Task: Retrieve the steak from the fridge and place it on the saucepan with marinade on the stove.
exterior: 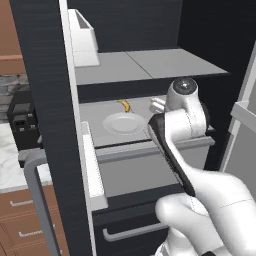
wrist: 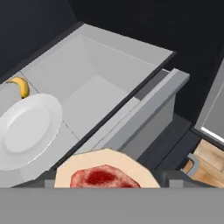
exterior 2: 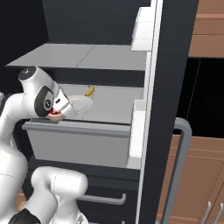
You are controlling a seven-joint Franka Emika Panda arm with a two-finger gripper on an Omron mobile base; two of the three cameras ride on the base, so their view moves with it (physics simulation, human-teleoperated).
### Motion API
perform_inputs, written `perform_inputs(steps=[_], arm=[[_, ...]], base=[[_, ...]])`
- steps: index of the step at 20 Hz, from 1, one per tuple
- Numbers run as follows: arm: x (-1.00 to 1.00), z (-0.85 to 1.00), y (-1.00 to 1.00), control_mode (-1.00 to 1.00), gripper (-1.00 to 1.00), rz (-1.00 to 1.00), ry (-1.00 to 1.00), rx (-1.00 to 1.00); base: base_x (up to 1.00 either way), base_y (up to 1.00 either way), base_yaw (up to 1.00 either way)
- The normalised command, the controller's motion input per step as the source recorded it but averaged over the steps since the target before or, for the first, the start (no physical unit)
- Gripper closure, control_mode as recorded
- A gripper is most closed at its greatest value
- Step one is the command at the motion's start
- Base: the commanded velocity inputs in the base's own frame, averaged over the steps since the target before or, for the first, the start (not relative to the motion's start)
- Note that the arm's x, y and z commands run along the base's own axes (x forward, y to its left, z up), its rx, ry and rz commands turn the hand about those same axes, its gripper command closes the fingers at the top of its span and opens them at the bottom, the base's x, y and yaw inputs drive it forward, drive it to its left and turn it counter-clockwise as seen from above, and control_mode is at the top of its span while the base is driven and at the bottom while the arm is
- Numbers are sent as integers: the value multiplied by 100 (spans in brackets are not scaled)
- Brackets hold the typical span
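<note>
Progress: while the arm reaches into the open fridge (exterior: 55,100), I judge the steak (wrist: 104,176) to be picked up but not yet carried out.
Gripper: the gripper (exterior 2: 57,114) seems closed on the steak, though its fingertips are hidden.
Steak: it sits at the gripper, above the drawer front (wrist: 144,118).
Shelf: a white plate (exterior: 123,123) and a banana (exterior: 124,105).
Left: carry it to the saucepan.

No legible text, labels, brand marks, numbers or signs anywhere: none on the black fridge (exterior: 45,100) doors or its grey shelves, none on the white plate (wrist: 27,131) on the shelf, none on the dark appliance (exterior: 21,120) left of the fridge door.
</note>
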Motion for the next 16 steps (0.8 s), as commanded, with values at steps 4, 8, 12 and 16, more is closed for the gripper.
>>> perform_inputs(steps=[4, 8, 12, 16], arm=[[-97, 55, -23, -100, 100, 16, -3, 7], [-93, 59, -20, -100, 100, 14, -3, 9], [-90, 54, -15, -100, 100, 14, -6, 6], [-77, 37, -10, -100, 100, 10, -4, 4]], base=[[0, 0, 0], [0, 0, 0], [0, 0, 0], [0, 0, 0]])
